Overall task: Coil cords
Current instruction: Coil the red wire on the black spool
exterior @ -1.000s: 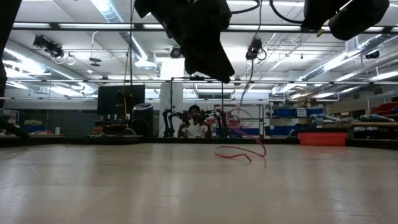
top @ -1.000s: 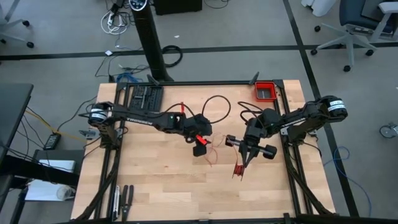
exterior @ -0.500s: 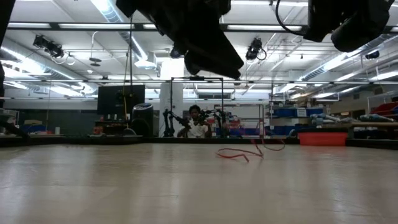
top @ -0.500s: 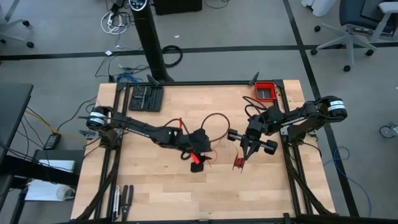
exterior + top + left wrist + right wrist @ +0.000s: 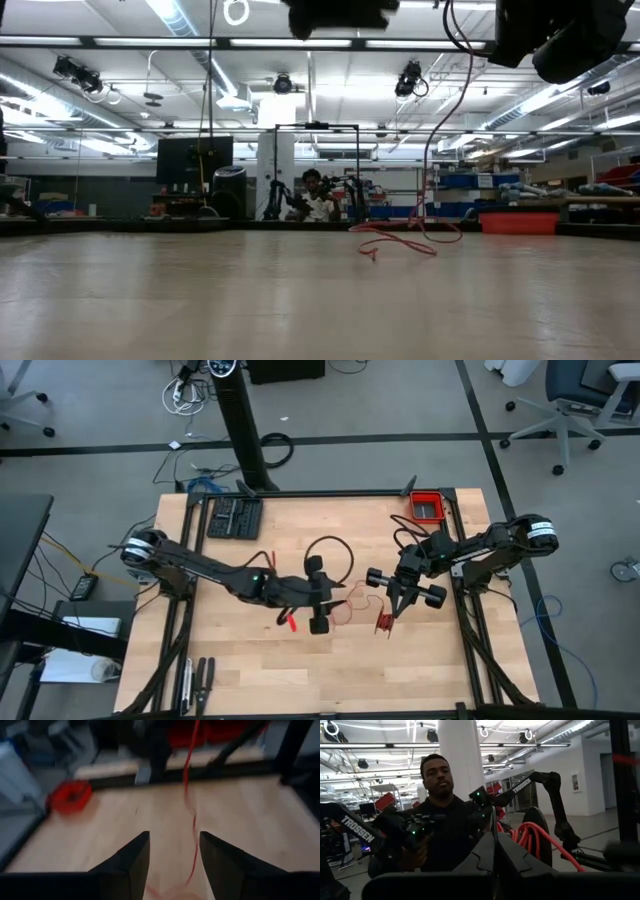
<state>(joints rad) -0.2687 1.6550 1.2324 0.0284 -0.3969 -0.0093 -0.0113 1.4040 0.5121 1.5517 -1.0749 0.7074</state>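
The thin red cord [image 5: 356, 604] lies partly on the wooden table [image 5: 250, 660], with a small bundle [image 5: 383, 624] under my right gripper. In the low view one strand [image 5: 437, 150] rises from the loops on the table [image 5: 405, 241]. My right gripper [image 5: 389, 617] is shut at the bundle, right of the table's middle. My left gripper [image 5: 340, 600] is open near the middle and points toward the right edge. In the left wrist view the cord [image 5: 193, 827] runs between its fingers [image 5: 131, 862] without visible touch. My right gripper is shut on the red cord at the bundle end [image 5: 383, 622]. The fingers point about level toward the table's near edge. The shut fingers [image 5: 495, 851] hide the place of contact; red loops [image 5: 532, 837] show just past them. The rest of the cord trails slack onto the table.
A red bin [image 5: 428, 507] stands at the far right corner and a black tray [image 5: 233, 517] at the far left. A black cable loop [image 5: 327, 552] arches over the left arm. A person [image 5: 440, 820] sits beyond the table. Bare wood lies along the near edge.
My left gripper has swung toward the table's near edge and turned until it points toward the right edge, at the cord. My right gripper has drawn the bundle a little toward the far edge. One strand of the cord now rises off the table, and the loops have shifted.
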